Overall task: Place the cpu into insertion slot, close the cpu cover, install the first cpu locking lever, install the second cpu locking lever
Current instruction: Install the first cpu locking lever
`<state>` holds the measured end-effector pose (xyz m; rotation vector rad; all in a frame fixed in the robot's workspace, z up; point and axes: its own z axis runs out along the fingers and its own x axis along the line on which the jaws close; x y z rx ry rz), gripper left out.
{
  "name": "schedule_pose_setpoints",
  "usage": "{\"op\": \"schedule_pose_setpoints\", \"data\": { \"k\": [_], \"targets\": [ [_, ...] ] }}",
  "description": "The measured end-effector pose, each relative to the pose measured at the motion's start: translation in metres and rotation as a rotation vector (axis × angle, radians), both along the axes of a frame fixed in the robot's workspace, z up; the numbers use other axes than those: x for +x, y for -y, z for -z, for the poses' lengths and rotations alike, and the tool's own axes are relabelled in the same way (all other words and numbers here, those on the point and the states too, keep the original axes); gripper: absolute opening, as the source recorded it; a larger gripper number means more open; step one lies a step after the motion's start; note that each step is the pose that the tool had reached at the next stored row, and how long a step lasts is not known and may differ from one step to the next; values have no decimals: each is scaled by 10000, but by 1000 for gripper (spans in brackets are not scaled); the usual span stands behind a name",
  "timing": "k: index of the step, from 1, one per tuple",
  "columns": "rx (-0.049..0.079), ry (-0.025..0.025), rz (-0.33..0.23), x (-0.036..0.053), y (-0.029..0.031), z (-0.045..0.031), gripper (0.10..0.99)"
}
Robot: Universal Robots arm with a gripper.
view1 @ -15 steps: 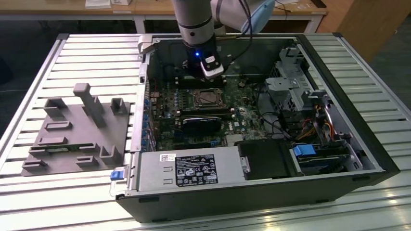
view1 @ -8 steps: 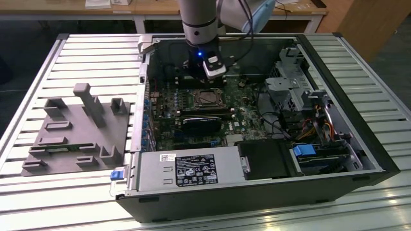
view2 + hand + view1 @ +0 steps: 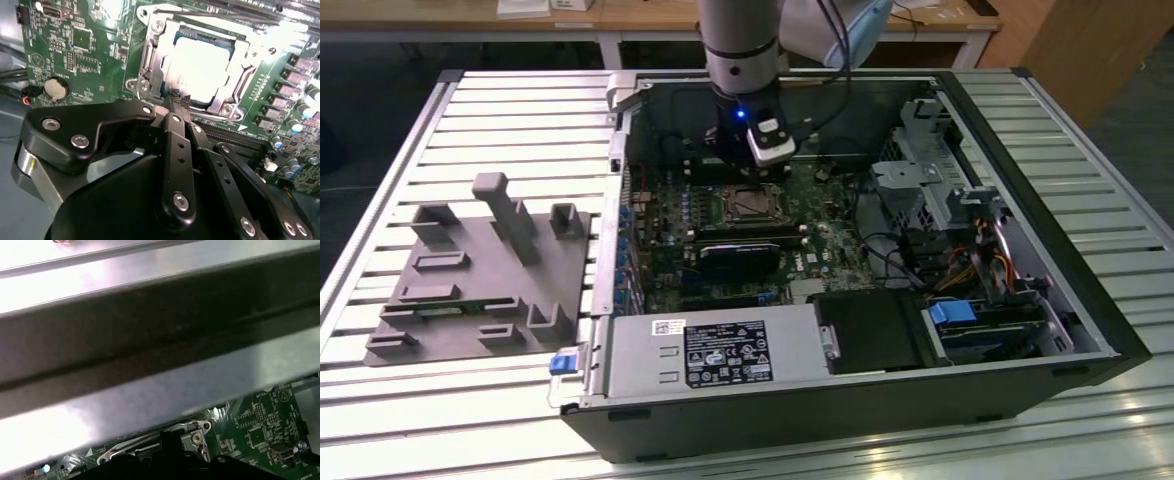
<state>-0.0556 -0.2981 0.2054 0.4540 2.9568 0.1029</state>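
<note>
The cpu [image 3: 202, 60] lies flat in the insertion slot [image 3: 747, 205], its silver top glaring under the light. The cpu cover [image 3: 154, 60] lies down around it, framing the chip through its window. A thin lever rod [image 3: 210, 14] runs along the socket's far side. My gripper [image 3: 180, 98] hangs just over the socket's near edge with its two black fingers [image 3: 174, 125] drawn together; nothing shows between the tips. In the exterior view the gripper [image 3: 747, 170] stands upright inside the open computer case, right above the socket.
The case's metal wall [image 3: 150, 315] stands close to the wrist. Long black memory slots [image 3: 235, 137] and a coin battery [image 3: 55, 88] flank the socket. A black block [image 3: 740, 255], power supply [image 3: 707, 350] and drive cage [image 3: 947, 190] crowd the case. A grey fixture [image 3: 480, 270] lies outside.
</note>
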Motion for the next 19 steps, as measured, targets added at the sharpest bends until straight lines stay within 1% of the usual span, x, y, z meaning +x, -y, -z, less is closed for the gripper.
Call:
{"op": "schedule_pose_setpoints", "data": {
  "k": [3,4,6,8,11,16,17,19],
  "targets": [
    [-28,-94,4,11,25,3,102],
    [-69,-193,6,22,45,5,102],
    [-104,-258,9,29,59,7,102],
    [-147,-310,12,33,72,9,102],
    [-290,-345,15,34,83,14,102],
    [-581,-434,17,36,95,24,102],
    [-620,-444,18,36,103,24,102],
    [-640,-451,19,36,124,25,102]
  ]
}}
